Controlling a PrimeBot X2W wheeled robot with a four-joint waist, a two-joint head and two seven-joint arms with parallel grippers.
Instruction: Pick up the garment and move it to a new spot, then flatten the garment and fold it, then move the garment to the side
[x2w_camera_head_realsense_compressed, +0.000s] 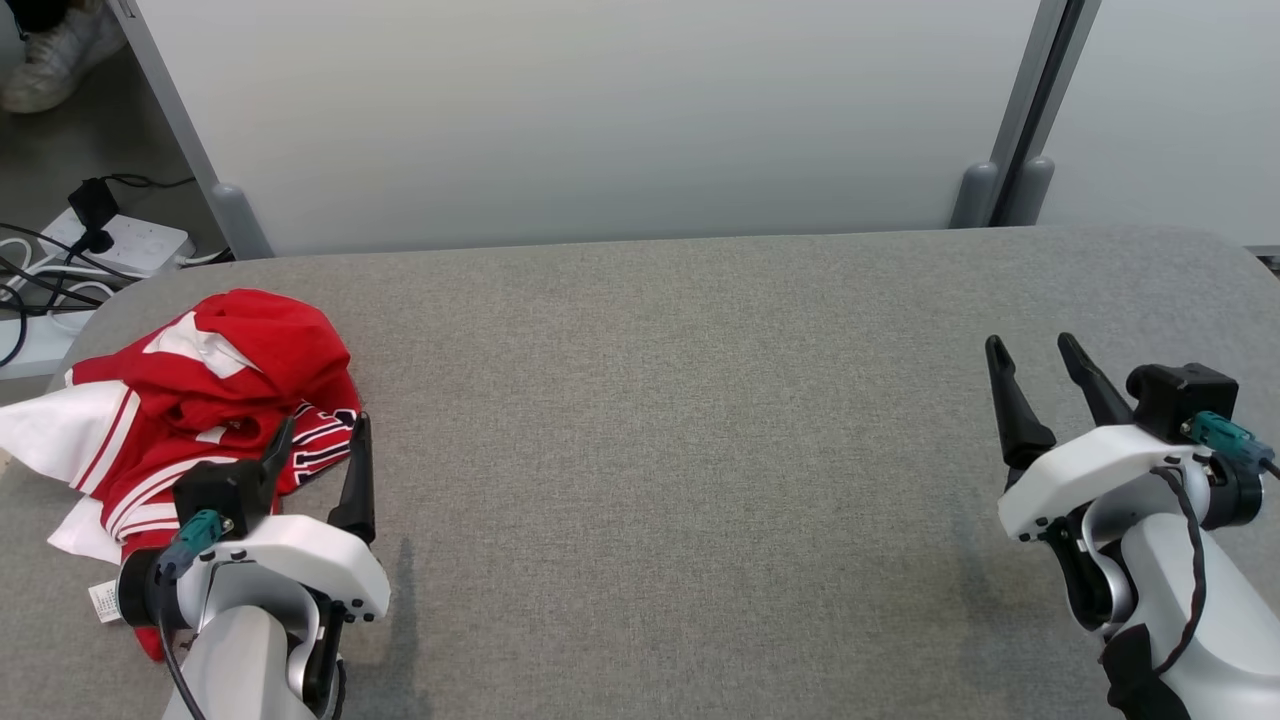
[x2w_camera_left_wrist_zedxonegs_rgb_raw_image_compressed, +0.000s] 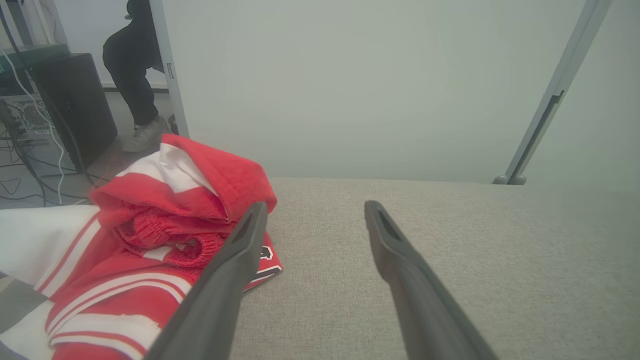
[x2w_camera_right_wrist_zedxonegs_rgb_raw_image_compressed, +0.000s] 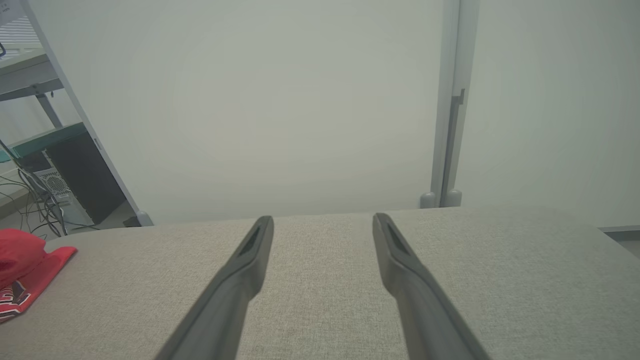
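Note:
A crumpled red garment (x2w_camera_head_realsense_compressed: 215, 385) with white stripes and white panels lies in a heap at the left end of the grey table (x2w_camera_head_realsense_compressed: 680, 400). Its left part hangs over the table's edge. My left gripper (x2w_camera_head_realsense_compressed: 320, 430) stands open at the heap's near right edge, one finger over the cloth, nothing between the fingers. In the left wrist view the garment (x2w_camera_left_wrist_zedxonegs_rgb_raw_image_compressed: 150, 225) sits left of the open left gripper (x2w_camera_left_wrist_zedxonegs_rgb_raw_image_compressed: 315, 210). My right gripper (x2w_camera_head_realsense_compressed: 1035, 350) is open over bare table at the far right, far from the garment (x2w_camera_right_wrist_zedxonegs_rgb_raw_image_compressed: 25, 265). The right gripper (x2w_camera_right_wrist_zedxonegs_rgb_raw_image_compressed: 322, 222) holds nothing.
White partition panels (x2w_camera_head_realsense_compressed: 600, 120) stand behind the table. A power strip with cables (x2w_camera_head_realsense_compressed: 110, 240) lies on the floor at the left rear. A person's shoe (x2w_camera_head_realsense_compressed: 50, 60) is at the top left; a person's legs (x2w_camera_left_wrist_zedxonegs_rgb_raw_image_compressed: 135, 75) show beyond the panel.

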